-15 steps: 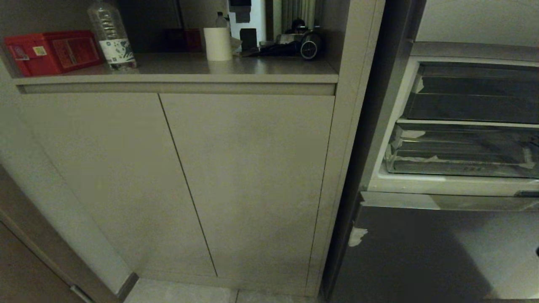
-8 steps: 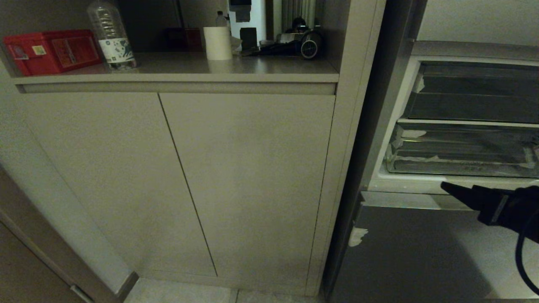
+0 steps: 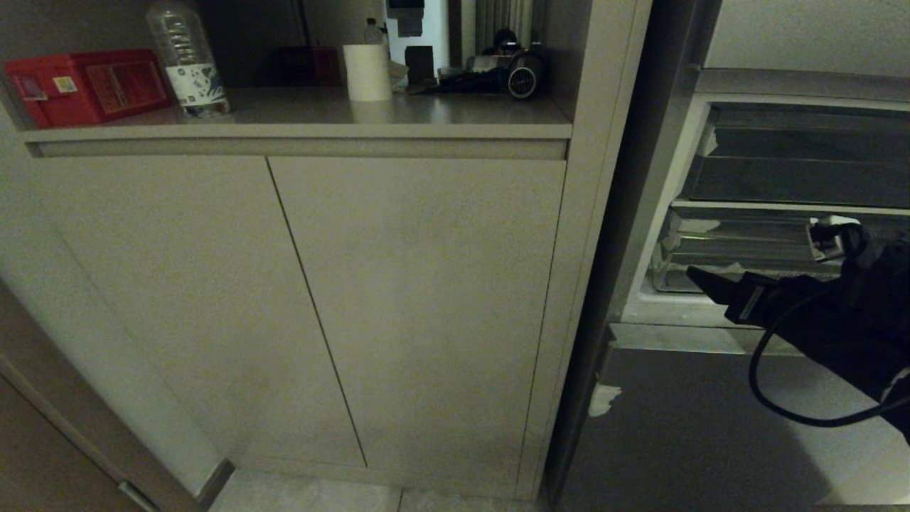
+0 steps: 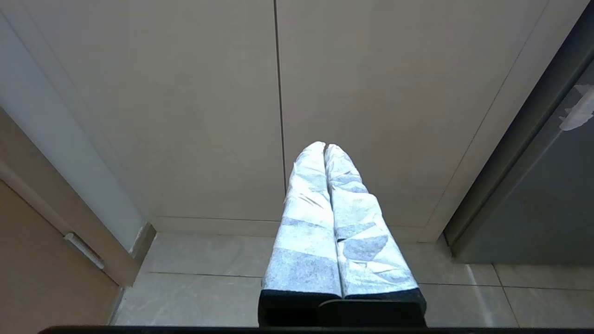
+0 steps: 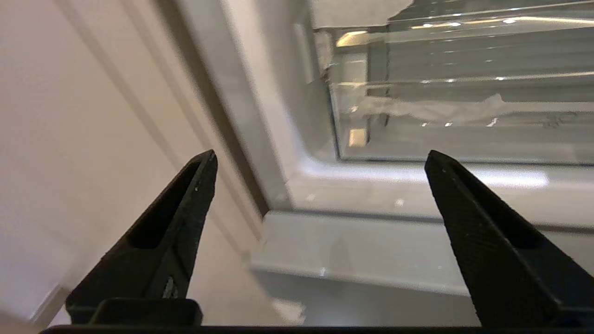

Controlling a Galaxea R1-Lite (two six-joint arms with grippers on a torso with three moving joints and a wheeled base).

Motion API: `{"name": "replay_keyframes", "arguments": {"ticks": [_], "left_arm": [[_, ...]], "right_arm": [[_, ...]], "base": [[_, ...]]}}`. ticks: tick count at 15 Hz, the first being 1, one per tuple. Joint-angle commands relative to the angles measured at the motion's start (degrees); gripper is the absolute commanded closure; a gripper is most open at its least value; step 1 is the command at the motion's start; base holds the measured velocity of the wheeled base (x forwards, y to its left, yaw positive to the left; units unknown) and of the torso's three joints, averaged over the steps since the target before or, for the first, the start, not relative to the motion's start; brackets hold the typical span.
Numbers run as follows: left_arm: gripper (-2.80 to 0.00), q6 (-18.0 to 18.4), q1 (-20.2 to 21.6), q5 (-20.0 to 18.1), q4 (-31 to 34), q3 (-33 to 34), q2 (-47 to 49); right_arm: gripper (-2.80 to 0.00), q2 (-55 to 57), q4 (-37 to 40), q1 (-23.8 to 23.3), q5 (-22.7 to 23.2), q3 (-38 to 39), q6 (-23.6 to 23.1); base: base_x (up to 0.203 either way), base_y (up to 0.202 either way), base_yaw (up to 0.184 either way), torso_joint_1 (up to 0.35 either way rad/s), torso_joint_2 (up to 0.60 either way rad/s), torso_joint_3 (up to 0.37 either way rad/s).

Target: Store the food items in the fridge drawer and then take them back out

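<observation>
The fridge drawer, a clear bin with torn white sticker scraps on its front, sits pushed in at the bottom of the open fridge compartment on the right. It also shows in the right wrist view as the fridge drawer, beyond the white sill. My right gripper hovers just in front of the drawer's lower left corner. In its own view the right gripper stands wide open with nothing between its black fingers. My left gripper hangs parked low, shut, with its taped fingers pointing at the cabinet base. The food items are out of view.
A shallower clear tray sits above the drawer. The grey lower fridge door is closed beneath the sill. Left of the fridge stand closed cabinet doors; the counter above holds a red box, a water bottle and a white roll.
My right arm has come into the head view from the lower right and has risen up and to the left, to the front of the fridge drawer. The left arm has stayed still.
</observation>
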State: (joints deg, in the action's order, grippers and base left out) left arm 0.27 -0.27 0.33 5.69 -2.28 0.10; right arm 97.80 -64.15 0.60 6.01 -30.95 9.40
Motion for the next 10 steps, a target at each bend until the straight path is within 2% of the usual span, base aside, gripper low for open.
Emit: {"name": "replay_keyframes", "arguments": {"ticks": [1,10], "left_arm": [[0.0,0.0,0.0,0.0,0.0,-0.1,0.1],[0.0,0.0,0.0,0.0,0.0,0.0,0.1]], "right_arm": [[-2.8,5.4,-0.6,-0.1,-0.1,-3.3,0.1],[-2.8,9.6,-0.6,-0.9,-0.6,-9.9,-0.3]], "base": [[0.0,0.0,0.0,0.0,0.0,0.0],[0.0,0.0,0.0,0.0,0.0,0.0]]}}
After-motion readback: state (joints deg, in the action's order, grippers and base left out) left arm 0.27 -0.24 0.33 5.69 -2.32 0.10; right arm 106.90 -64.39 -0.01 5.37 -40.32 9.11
